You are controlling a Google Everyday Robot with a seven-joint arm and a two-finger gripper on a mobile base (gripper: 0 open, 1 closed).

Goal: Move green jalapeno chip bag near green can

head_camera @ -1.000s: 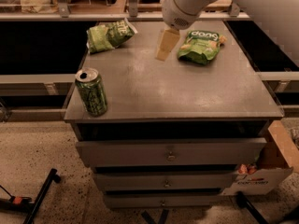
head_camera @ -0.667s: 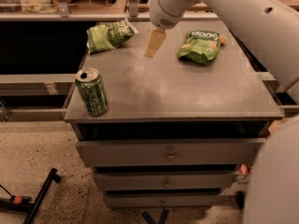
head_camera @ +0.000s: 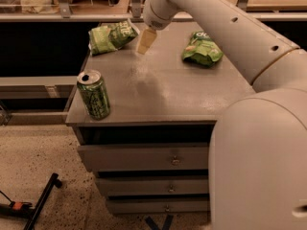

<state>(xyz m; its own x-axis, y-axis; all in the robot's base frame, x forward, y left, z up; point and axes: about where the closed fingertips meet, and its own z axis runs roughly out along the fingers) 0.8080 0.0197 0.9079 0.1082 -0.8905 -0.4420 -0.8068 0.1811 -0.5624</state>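
The green jalapeno chip bag (head_camera: 112,36), crumpled light green with slanted white lettering, lies at the back left of the grey cabinet top (head_camera: 172,90). The green can (head_camera: 93,94) stands upright at the front left corner, its silver top showing an opening. My gripper (head_camera: 146,41) hangs well above the surface, right beside the bag's right edge and not touching it. It holds nothing that I can see. The can is well in front of the bag.
A darker green chip bag (head_camera: 202,48) with bold white letters lies at the back right. My large white arm (head_camera: 240,56) crosses from the right and covers the cabinet's right front. Drawers (head_camera: 144,159) sit below. A black stand leg (head_camera: 41,200) lies on the floor at left.
My gripper has moved left across the back of the cabinet top, away from the darker bag and up to the jalapeno bag. The bags and the can have not moved.
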